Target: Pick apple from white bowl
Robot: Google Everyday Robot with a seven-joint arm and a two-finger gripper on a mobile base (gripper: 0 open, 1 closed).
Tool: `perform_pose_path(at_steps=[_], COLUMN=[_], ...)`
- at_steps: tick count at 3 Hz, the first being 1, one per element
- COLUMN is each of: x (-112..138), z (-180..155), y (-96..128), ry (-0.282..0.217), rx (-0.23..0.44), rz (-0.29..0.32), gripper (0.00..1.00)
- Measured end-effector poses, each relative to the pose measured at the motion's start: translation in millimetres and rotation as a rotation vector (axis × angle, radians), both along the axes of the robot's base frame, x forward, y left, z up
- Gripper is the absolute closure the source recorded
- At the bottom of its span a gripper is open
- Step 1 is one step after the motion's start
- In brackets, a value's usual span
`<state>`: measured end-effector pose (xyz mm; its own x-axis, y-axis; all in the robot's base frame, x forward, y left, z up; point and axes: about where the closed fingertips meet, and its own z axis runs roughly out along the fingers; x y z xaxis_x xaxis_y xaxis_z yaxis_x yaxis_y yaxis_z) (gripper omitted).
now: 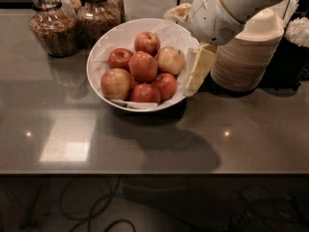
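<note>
**Gripper at bowl's right rim; apple not yet taken**

Position of target: the apple [143,65] sits at the middle of the pile in the white bowl [107,38], riding slightly above its neighbours. It touches the pale yellow-blushed apple [170,60] on its right and smaller, darker red apples in front and behind. The bowl is lined with white paper and stands on the dark grey counter [145,144], with glass jars [54,29] behind it to the left.

Position of tool: the gripper [193,83] hangs pointing down at the bowl's right rim, just beside the yellow-blushed apple and in front of a stack of beige bowls [244,57]. It holds nothing. It is spread wide.

Handling assessment: the apple is likely firm, moderately heavy for its size, and smooth-skinned, so it may slip under a light pinch. Its width is well suited to a two-point hold.

Recommended hold: approach from above and close across the widest part, at or just below the equator. Gaps beside it look narrow, so crowding from the neighbours is the main risk. A nudged apple may roll against the others.
</note>
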<state>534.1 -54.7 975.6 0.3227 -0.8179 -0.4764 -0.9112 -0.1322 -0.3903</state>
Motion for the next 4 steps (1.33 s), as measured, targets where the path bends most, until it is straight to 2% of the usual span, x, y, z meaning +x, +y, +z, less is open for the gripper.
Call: perform_pose_path(at_steps=[1,2,3,4], x=[10.4,19.6,28.1,35.9], z=[-10.1,-20.3,-26.0,-28.5], y=[18.1,29.8,38.6,44.4], ry=[0.029,0.053,0.052,0.033], rx=[0.035,0.041,0.013,-0.032], rz=[0.063,0.094,0.108,0.114], gripper=[0.0,0.01,0.1,0.11])
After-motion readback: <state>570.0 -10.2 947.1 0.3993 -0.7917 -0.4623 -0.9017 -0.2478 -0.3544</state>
